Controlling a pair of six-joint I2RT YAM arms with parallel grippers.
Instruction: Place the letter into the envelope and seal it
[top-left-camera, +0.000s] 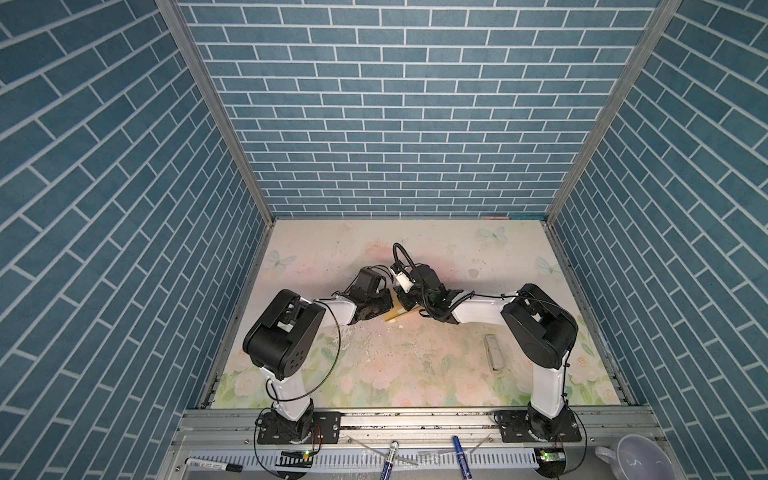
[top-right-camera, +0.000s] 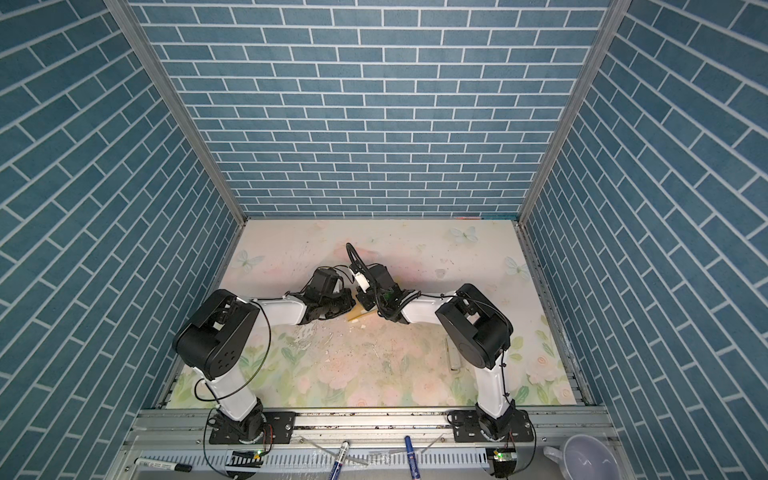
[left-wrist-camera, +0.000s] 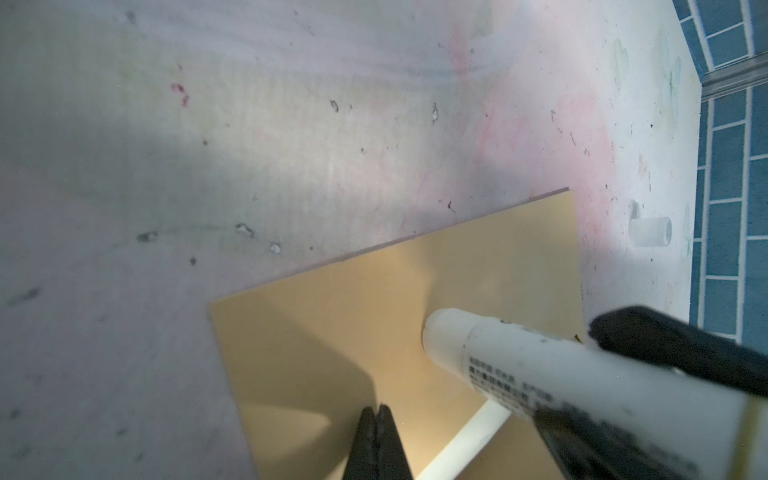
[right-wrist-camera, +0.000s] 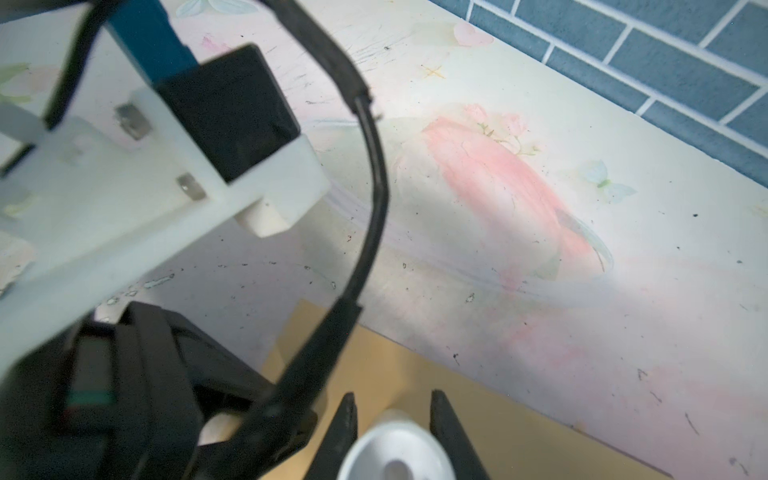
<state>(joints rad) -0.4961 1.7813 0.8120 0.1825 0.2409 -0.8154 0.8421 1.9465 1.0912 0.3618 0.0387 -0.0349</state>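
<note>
Left wrist view: the left fingers (left-wrist-camera: 365, 440), pressed together, rest on the envelope (left-wrist-camera: 332, 332) at the middle of the worktop (left-wrist-camera: 291, 145). The right fingers (right-wrist-camera: 345, 428) pinch a glue stick (left-wrist-camera: 519, 365) touching it. If the left fingers slip, the stick may drag and crease the envelope. I cannot see the letter.

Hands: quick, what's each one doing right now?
Left hand: closed, tips over the envelope.
Right hand: closed on a white glue stick.

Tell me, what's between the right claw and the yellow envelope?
A white glue stick: the right claw grips it, and its tip appears to meet the envelope, shown in the left wrist view.
</note>
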